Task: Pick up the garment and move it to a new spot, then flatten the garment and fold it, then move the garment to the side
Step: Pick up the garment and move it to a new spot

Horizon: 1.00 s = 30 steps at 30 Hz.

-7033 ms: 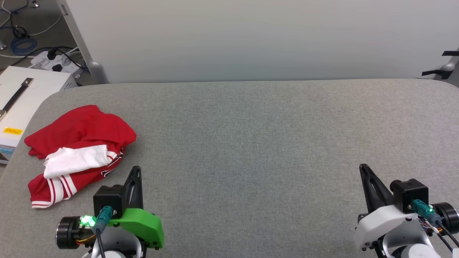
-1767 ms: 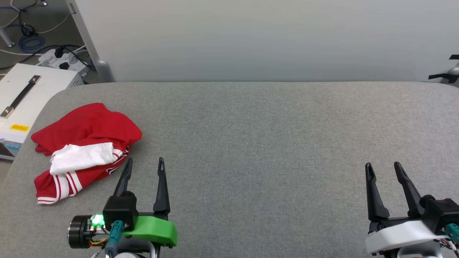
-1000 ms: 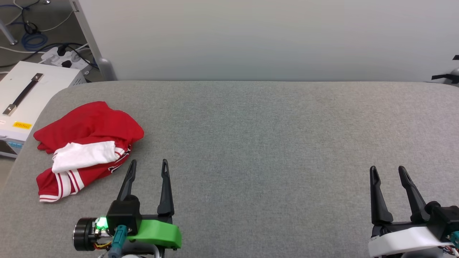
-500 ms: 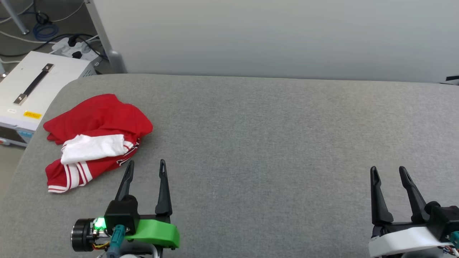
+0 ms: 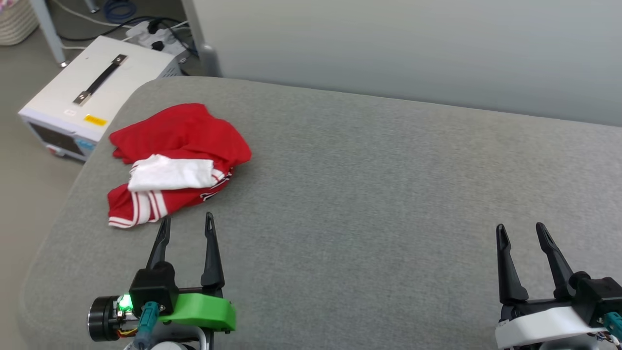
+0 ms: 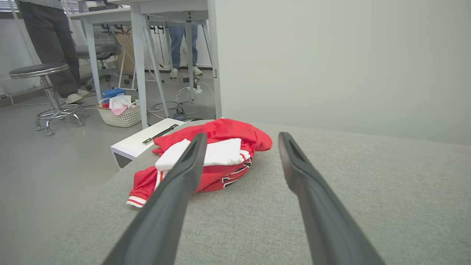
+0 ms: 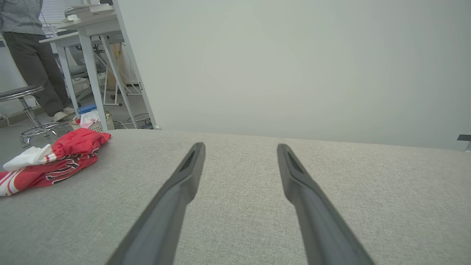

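**Head view with both wrist views.** The garment (image 5: 175,155) lies crumpled at about 10 o'clock on the grey fabric surface (image 5: 388,194), near its rounded corner. Its red body is uppermost, a white sleeve is folded across the middle, and red-and-white striped trim shows at the 7 o'clock end. Black, white-outlined lettering (image 6: 235,173) shows at a fold, but too little is exposed to read.

Left gripper (image 5: 188,218), at 7 o'clock: the two dark fingers stand wide apart and empty. Their tips are just short of the garment, which lies at their 11 o'clock, not touching. Right gripper (image 5: 520,226), at 4 o'clock: fingers likewise spread and empty above bare fabric, well apart from the garment.

Off the surface at 10 o'clock stands a white box (image 5: 97,92) with a black strap handle and a yellow label (image 5: 95,120), its print too small to read. A pale partition (image 5: 413,48) closes the 12 o'clock side, and a power strip (image 5: 155,36) and cables lie on the floor beside it. The left wrist view adds a stool (image 6: 40,70), a woven basket (image 6: 119,116), a white-legged desk (image 6: 138,55) and a person's legs (image 6: 55,44)
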Available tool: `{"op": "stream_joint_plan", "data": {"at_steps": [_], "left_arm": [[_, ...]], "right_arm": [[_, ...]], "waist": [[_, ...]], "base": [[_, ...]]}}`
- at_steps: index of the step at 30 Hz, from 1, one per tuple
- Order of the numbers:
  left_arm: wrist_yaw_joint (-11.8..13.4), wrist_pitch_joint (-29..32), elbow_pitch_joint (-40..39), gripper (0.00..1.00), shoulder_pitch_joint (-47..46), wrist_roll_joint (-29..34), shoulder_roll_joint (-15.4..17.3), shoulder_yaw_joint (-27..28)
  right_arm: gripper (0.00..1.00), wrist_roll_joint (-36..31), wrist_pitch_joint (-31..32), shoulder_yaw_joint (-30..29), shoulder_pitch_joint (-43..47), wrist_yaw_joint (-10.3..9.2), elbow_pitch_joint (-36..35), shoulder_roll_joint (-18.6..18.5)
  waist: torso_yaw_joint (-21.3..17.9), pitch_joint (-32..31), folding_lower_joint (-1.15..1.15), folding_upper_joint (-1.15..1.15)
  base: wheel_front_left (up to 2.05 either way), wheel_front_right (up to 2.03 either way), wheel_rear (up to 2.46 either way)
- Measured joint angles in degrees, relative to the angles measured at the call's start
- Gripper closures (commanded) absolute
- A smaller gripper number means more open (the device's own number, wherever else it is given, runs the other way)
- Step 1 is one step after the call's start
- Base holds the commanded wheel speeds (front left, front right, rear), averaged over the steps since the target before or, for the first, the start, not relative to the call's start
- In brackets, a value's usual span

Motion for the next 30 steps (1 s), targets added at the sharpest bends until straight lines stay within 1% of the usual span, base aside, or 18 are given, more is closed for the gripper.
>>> {"op": "stream_joint_plan", "data": {"at_steps": [19, 26, 30], "left_arm": [[0.2, 0.0, 0.2, 0.0, -0.3, -3.1, 0.0, 2.2], [0.2, 0.0, 0.4, 0.0, -0.3, -4.0, 0.0, 3.1], [0.2, 0.0, 0.5, 0.0, -0.3, -4.1, 0.0, 3.2]], "right_arm": [[0.0, -1.5, 0.0, 1.6, -0.5, 0.0, -0.4, 0.0], [0.0, -1.5, 0.0, 2.0, -0.5, 0.0, -0.4, 0.0], [0.0, -1.5, 0.0, 2.2, -0.5, 0.0, -0.4, 0.0]], "waist": [[14.4, 1.0, 0.0, 0.0], [18.2, 1.2, 0.0, 0.0], [19.6, 1.3, 0.0, 0.0]], "base": [[0.0, 0.0, 0.0], [0.0, 0.0, 0.0], [0.0, 0.0, 0.0]]}}
